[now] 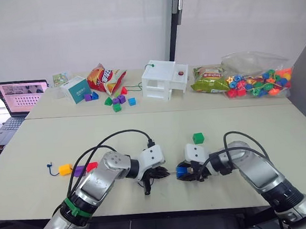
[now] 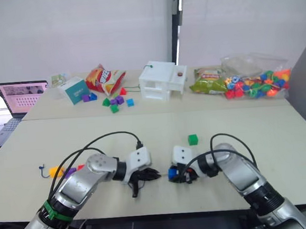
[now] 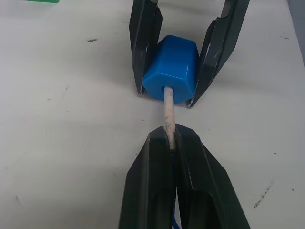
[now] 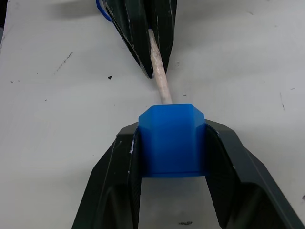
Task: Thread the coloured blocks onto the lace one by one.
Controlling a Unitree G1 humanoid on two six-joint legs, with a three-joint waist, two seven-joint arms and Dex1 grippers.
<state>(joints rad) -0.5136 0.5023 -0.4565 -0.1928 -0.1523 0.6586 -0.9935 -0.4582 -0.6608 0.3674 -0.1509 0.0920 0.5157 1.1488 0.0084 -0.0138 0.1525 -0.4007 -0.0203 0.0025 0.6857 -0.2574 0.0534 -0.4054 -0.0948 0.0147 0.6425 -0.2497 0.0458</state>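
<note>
With blue block [image 3: 171, 67] clamped in right gripper [image 4: 172, 143] just short of green block [image 1: 198, 138], and left gripper [image 3: 170, 143] pinching lace's pale tip [image 3: 168, 107] entering its hole, best pushed straight along the bore.

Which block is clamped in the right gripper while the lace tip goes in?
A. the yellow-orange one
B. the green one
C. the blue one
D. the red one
C: the right gripper is shut on the blue block, and the pale tip of the lace, pinched in the left gripper, enters the block's hole; the green block sits apart on the table.
</note>
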